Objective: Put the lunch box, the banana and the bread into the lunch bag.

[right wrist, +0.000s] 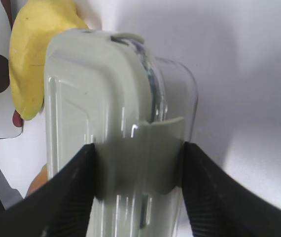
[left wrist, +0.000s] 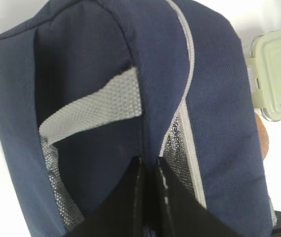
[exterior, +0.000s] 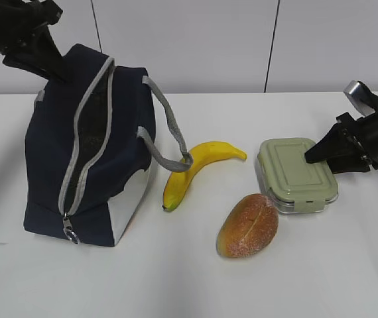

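**A:** From the outside camera, where is everything?

**B:** The right pincer (exterior: 316, 154) sits at the right end of the rectangular clear glass lunch box with the sage-green clip-on lid (exterior: 294, 169), its dark fingers reaching over the lid edge. Just beyond the box from that pincer lie the curved yellow banana with a dark tip (exterior: 192, 169) and, nearer the camera, the oval golden-brown bread bun with a slit top and whitish dusting (exterior: 248, 225). Well past those stands the boxy dark navy fabric lunch bag (exterior: 89, 152), its grey zipper open along the top, a grey strap draped onto the banana. The left pincer (exterior: 56, 69) is at the bag's upper back corner.

**A:** The left wrist camera?

**B:** The left pincer (left wrist: 149, 170) has its two black fingers pressed together, pinching navy fabric of the lunch bag (left wrist: 106, 64). Ahead of it a grey woven strap and silvery lining show; far to the right is the green lid (left wrist: 276, 74).

**A:** And the right wrist?

**B:** The right pincer (right wrist: 138, 163) stands moderately open, its fingers at the right end of the lunch box (right wrist: 106, 113), flanking a lid clip. Whether it grips firmly I cannot tell. The banana (right wrist: 34, 54) lies beyond.
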You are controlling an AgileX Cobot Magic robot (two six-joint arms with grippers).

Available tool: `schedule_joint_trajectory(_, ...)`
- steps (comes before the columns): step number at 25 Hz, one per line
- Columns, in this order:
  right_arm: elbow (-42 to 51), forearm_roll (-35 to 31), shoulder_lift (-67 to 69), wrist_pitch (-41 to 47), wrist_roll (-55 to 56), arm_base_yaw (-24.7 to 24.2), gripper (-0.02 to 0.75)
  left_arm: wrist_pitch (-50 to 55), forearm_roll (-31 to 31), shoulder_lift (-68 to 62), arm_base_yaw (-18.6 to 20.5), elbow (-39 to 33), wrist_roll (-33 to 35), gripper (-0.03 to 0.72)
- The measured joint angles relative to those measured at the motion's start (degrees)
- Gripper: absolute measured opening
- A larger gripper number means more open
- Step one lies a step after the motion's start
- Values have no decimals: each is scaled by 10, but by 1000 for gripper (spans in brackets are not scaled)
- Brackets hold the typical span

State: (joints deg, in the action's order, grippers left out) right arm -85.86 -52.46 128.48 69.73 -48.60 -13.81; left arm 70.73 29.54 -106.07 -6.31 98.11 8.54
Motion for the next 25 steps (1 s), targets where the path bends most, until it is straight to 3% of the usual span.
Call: schedule_joint_trajectory(25,0,1,-10,-5,16,0,398,0,0,0,0,0,0,-11)
